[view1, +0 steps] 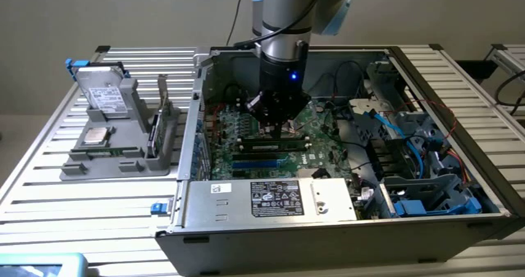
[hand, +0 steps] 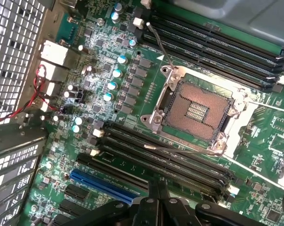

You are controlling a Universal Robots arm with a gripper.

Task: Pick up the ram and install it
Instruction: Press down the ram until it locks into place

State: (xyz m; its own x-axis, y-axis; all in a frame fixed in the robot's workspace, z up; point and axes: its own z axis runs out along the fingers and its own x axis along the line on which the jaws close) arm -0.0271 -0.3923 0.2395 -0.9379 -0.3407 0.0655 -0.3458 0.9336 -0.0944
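Power supply [view1: 279,198] at lower centre. Above it, ram [view1: 274,146] lying seated in a motherboard [view1: 324,148] slot, mid-frame. Hand [view1: 277,124] just over it, fingers together, empty. Farther left, tray [view1: 123,157] on tabletop [view1: 49,197].

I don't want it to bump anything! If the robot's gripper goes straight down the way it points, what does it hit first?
Probably the black memory slots on the green motherboard. The gripper points straight down at them, but how much gap is left is unclear.
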